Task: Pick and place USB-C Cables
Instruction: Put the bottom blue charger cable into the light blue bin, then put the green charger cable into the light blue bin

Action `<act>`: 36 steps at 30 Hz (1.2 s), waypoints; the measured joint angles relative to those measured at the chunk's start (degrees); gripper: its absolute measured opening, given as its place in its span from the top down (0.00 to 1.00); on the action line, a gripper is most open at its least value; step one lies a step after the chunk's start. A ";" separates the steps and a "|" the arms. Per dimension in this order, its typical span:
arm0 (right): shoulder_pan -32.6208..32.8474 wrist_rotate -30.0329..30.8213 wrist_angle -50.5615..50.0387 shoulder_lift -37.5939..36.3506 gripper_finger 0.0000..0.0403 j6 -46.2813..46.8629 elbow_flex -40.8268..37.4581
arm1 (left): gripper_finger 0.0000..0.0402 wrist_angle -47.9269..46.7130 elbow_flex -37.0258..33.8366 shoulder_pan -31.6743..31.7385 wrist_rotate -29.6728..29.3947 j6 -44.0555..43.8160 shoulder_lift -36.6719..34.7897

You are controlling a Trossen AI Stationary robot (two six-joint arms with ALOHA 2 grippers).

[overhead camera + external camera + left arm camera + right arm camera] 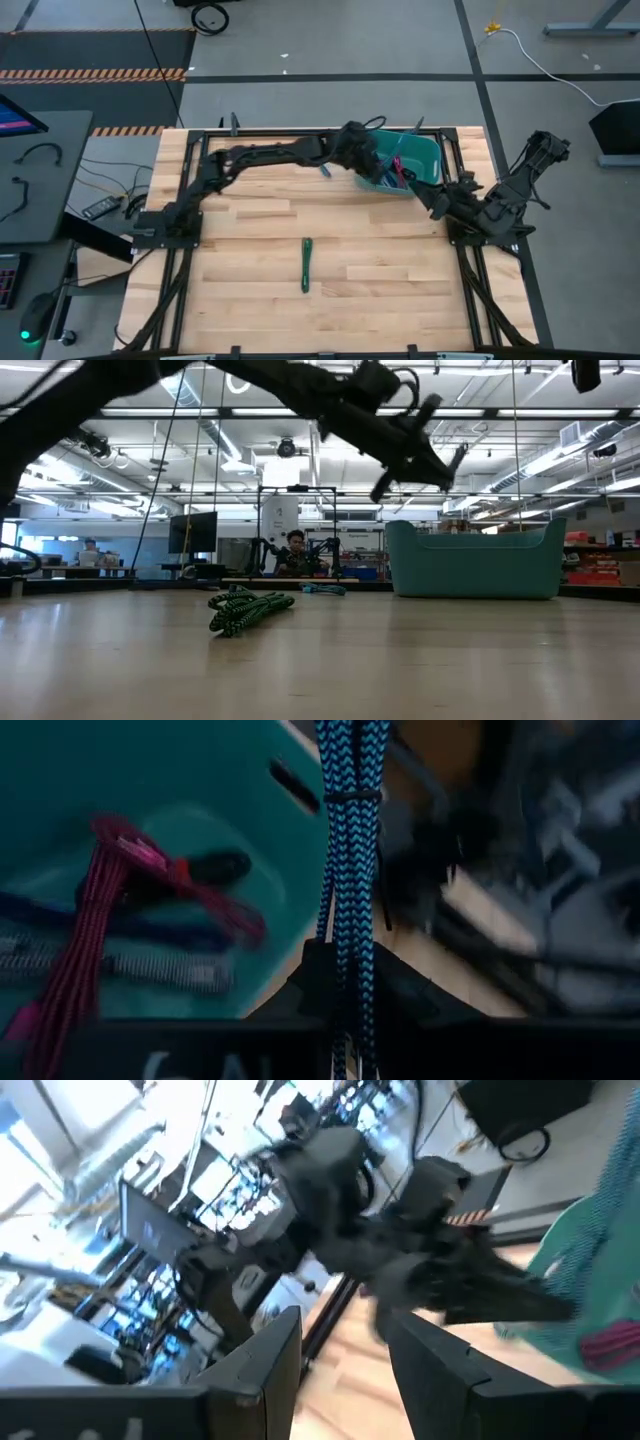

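Observation:
My left gripper hovers above the rim of the teal bin, raised well off the table in the low view, and is shut on a blue-and-black braided cable bundle. Inside the bin lie a maroon bundle, a black one with a red tie and a grey one. A green bundle lies flat on the bare table. A teal-blue bundle lies left of the bin. My right gripper waits open at the table's right. My left gripper pinches the blue-and-black bundle between its two fingers, which lie along its length. The held part is near one end. The rest, with its black tie, sticks out straight beyond the fingertips, lifted clear above the bin's rim.
The bin stands at the table's far right part, close to my right arm's base. Black frame rails run along the table's left and right sides. Bare wood stretches around the green bundle.

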 joint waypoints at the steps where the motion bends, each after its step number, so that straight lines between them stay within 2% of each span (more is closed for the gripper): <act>1: 0.00 0.70 0.48 -0.25 0.62 -0.45 0.00 | 0.91 1.29 1.51 0.45 -0.36 -2.08 1.63; 4: 0.00 2.62 2.84 -0.94 0.62 -2.84 0.00 | 0.91 2.38 4.83 1.77 -1.91 -7.76 5.57; 9: 0.00 4.56 8.24 -1.34 0.62 -8.03 0.00 | 0.91 2.40 5.60 3.17 -2.82 -15.33 9.36; 17: 0.00 6.44 16.75 -1.58 0.62 -17.42 0.00 | 0.90 1.82 5.58 3.31 -2.83 -18.92 10.62; 24: 0.00 7.71 22.27 -1.58 0.62 -24.71 0.00 | 0.71 2.04 5.60 3.34 -2.20 -20.17 10.58; 29: 0.00 9.80 23.04 -1.69 0.62 -27.41 0.00 | 0.61 4.08 5.60 3.67 1.38 -22.01 10.56; 33: 0.00 10.21 23.05 -1.73 0.62 -28.87 0.00 | 0.56 5.46 7.18 3.89 6.03 -22.63 10.79; 36: -0.01 10.25 23.05 -1.74 0.62 -30.64 0.00 | 0.55 4.11 10.75 3.73 6.36 -20.43 10.80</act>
